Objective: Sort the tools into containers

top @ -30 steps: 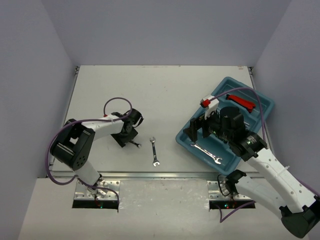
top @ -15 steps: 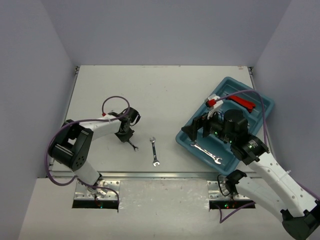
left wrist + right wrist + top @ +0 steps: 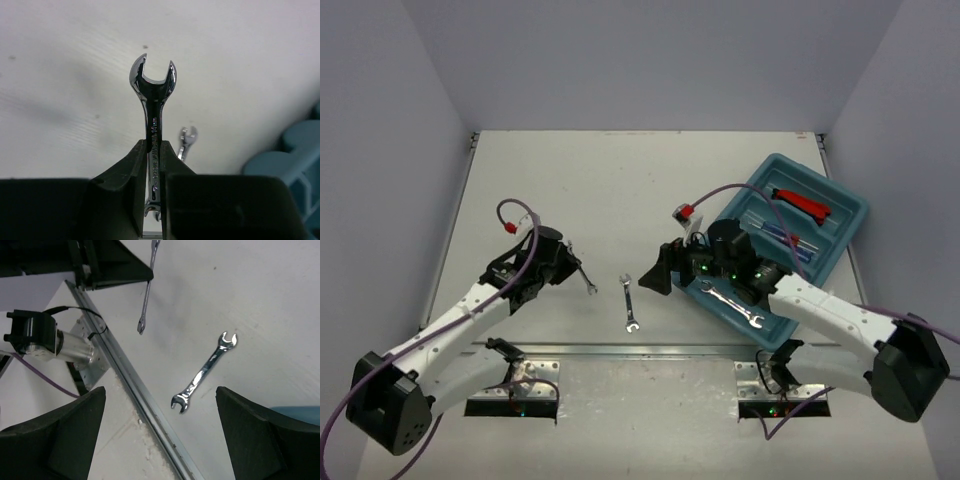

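My left gripper (image 3: pixel 560 263) is shut on a silver open-end wrench (image 3: pixel 580 273) and holds it off the table; in the left wrist view the wrench (image 3: pixel 153 95) sticks out upright from between the pads (image 3: pixel 154 150). A second silver wrench (image 3: pixel 630 302) lies on the table between the arms, also seen from the right wrist (image 3: pixel 204 372). My right gripper (image 3: pixel 660 270) is open and empty, hovering above that wrench (image 3: pixel 160 435). The teal tray (image 3: pixel 857 212) at the right holds a wrench (image 3: pixel 733 306), a red-handled tool (image 3: pixel 802 203) and blue screwdrivers (image 3: pixel 775 232).
A metal rail (image 3: pixel 640 350) runs along the table's near edge, close under my right gripper (image 3: pixel 135 385). The left arm's base mount (image 3: pixel 50 340) sits on its near side. Grey walls enclose the table on three sides.
My left gripper has lifted the wrench off the table. My right arm has swung out of the tray leftward, over the loose wrench.
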Controlling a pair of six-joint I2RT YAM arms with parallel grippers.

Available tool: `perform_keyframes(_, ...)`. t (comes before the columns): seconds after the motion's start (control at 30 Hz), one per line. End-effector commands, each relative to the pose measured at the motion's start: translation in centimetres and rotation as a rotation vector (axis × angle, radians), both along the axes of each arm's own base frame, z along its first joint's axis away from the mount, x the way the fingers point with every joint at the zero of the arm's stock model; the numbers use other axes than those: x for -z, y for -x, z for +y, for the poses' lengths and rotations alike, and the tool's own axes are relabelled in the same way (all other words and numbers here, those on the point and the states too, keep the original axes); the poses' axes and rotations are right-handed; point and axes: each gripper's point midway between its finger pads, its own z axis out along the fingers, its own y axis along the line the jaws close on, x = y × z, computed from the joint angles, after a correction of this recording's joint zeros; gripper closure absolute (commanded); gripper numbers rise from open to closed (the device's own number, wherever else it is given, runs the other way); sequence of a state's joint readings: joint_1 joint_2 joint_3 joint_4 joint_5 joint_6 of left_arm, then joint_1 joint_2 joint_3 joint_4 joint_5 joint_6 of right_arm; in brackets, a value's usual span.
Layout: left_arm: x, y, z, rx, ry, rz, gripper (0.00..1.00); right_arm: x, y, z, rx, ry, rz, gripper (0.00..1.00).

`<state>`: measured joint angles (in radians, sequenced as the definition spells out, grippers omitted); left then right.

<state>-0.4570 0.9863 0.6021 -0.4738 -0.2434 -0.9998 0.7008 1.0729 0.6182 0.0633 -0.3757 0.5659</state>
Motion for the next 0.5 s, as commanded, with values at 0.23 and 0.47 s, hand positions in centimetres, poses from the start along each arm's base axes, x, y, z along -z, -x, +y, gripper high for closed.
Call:
perform_keyframes(0.23, -10.2, 2.0, -10.1, 0.295, 0.318, -0.265, 1.0, -0.3, -0.2, 10.5, -0.102, -0.053, -0.001, 0.37)
perform_keyframes(0.47, -12.2, 2.7, -11.5, 0.333, 0.388, -0.303, 1.0, 0.8, -1.9, 10.7, -0.023, -0.003, -0.002, 0.91)
